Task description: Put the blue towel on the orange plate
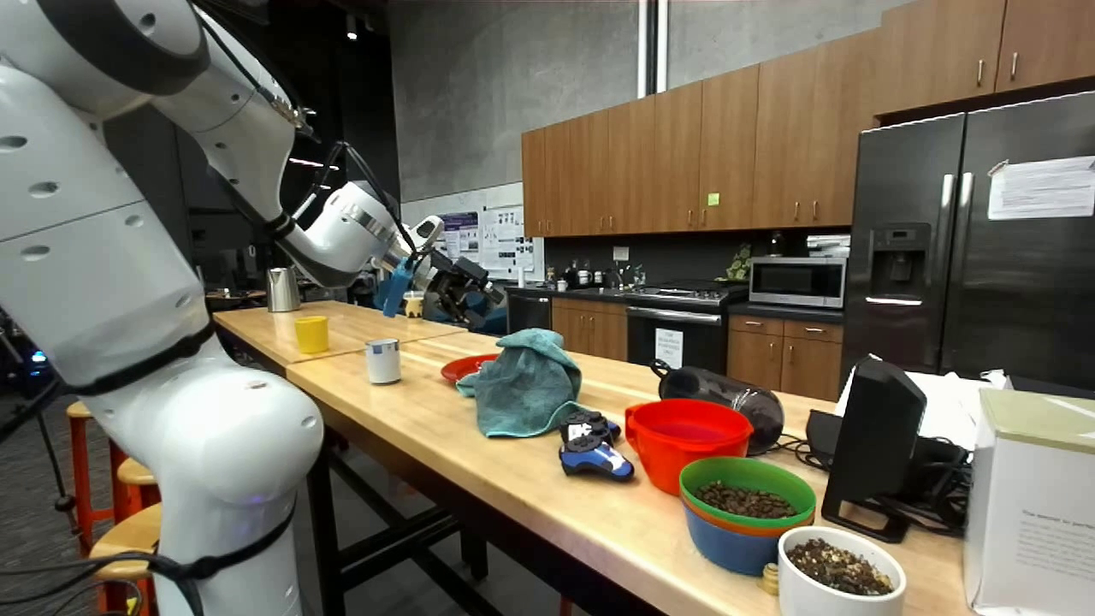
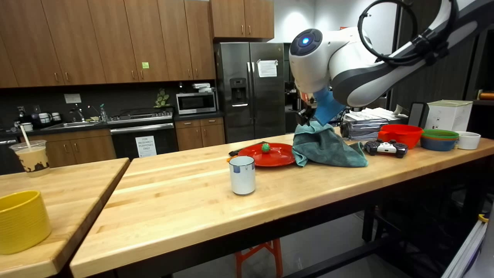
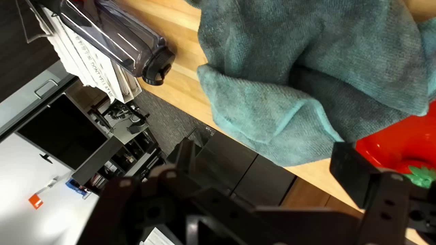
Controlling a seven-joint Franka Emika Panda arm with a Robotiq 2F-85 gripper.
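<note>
The blue towel is a crumpled grey-teal cloth, in both exterior views (image 1: 526, 389) (image 2: 328, 146). It stands in a heap on the wooden table and fills the upper part of the wrist view (image 3: 306, 58). The plate looks red (image 2: 276, 160); it lies beside the towel, and a towel edge covers part of it in the wrist view (image 3: 385, 143). A red toy with a green top (image 3: 420, 175) is on the plate. My gripper (image 3: 267, 158) is open and empty, above the towel's top on the plate's side (image 2: 305, 115). Contact with the towel cannot be told.
A white mug (image 2: 242, 177) stands in front of the plate. Game controllers (image 1: 594, 458), a red bowl (image 1: 684, 441) and stacked bowls (image 1: 744, 539) stand past the towel. A dark bottle (image 3: 112, 41) lies behind it. A yellow cup (image 1: 311, 334) stands farther off.
</note>
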